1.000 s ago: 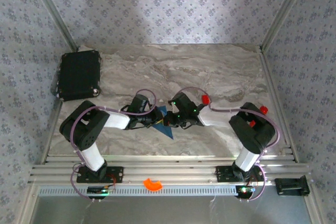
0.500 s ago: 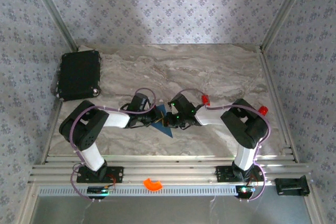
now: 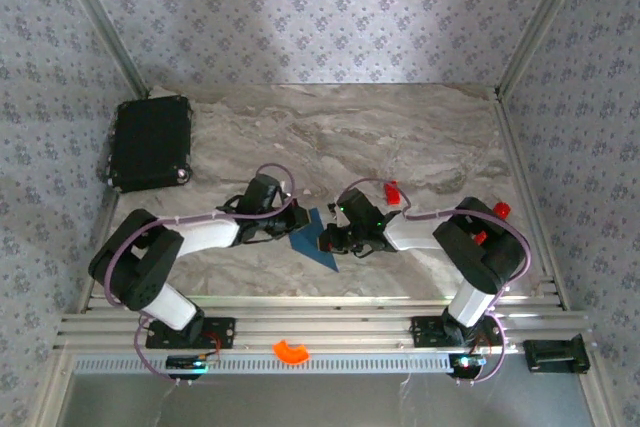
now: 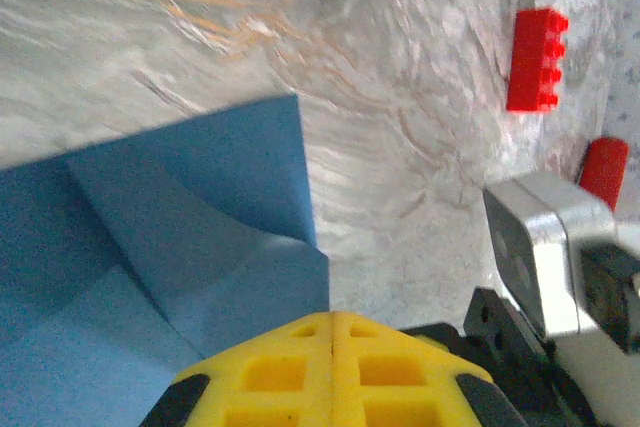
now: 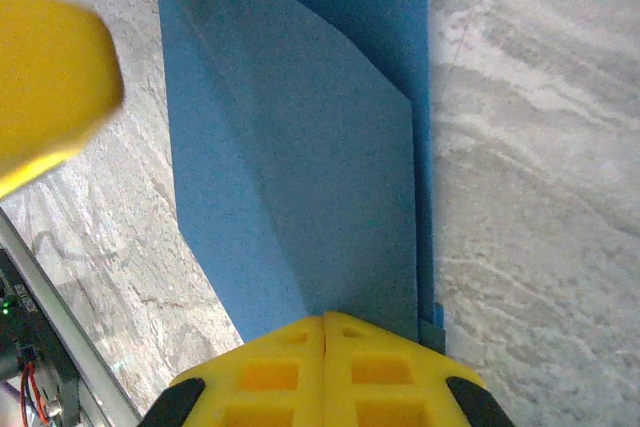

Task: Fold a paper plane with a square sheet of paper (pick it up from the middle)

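The square sheet of paper (image 3: pixel 314 239), dark blue and folded into a pointed, layered shape, lies flat on the marble table (image 3: pixel 420 137) between my two grippers. My left gripper (image 3: pixel 292 229) is shut, its yellow fingertips (image 4: pixel 300 347) raised a little above the table at the sheet's left edge. My right gripper (image 3: pixel 329 243) is shut too, its yellow tips (image 5: pixel 325 319) pressed on the folded layers (image 5: pixel 300 167) near a crease. Whether either one pinches paper cannot be made out. The left gripper's blurred yellow finger (image 5: pixel 45 77) shows in the right wrist view.
A black case (image 3: pixel 150 142) sits at the far left of the table. A small red block (image 3: pixel 392 190) (image 4: pixel 535 59) lies just behind the right wrist. An orange curved piece (image 3: pixel 291 350) rests on the front rail. Open marble lies behind the grippers.
The grippers have drawn apart, the left one to the left and the right one slightly right and nearer. More of the blue paper shows between them. The left elbow has swung left.
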You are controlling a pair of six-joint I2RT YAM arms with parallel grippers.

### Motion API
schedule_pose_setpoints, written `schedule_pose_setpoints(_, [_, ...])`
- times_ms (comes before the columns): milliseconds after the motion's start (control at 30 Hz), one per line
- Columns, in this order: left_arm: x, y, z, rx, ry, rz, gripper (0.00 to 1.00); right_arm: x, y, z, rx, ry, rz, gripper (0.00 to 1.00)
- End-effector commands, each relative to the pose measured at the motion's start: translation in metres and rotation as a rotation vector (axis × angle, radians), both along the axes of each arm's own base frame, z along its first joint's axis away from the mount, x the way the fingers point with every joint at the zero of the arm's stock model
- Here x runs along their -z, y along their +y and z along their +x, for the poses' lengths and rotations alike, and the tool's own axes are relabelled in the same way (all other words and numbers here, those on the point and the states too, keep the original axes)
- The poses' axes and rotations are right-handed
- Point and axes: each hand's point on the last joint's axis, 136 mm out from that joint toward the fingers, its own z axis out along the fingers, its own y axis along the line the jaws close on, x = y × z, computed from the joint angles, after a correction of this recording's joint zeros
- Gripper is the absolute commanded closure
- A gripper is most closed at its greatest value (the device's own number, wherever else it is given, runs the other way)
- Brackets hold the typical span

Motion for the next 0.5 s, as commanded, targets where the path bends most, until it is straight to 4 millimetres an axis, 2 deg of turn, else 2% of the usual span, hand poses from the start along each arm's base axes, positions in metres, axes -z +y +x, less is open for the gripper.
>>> schedule_pose_setpoints(0, [0.007, -0.008, -0.013, 0.060, 0.018, 0.009, 0.96, 0.047, -0.042, -0.038, -0.001, 0.149, -0.199, 1.00])
schedule_pose_setpoints(133, [0.021, -0.017, -0.009, 0.059, 0.049, 0.006, 0.96, 0.048, -0.042, -0.038, -0.002, 0.150, -0.199, 1.00])
schedule_pose_setpoints(300, [0.052, 0.003, -0.002, -0.015, 0.103, 0.097, 0.99, 0.052, -0.047, -0.041, 0.000, 0.158, -0.210, 1.00])
schedule_pose_setpoints(467, [0.059, 0.028, 0.014, -0.084, 0.110, 0.130, 0.99, 0.057, -0.052, -0.046, 0.003, 0.169, -0.217, 1.00])
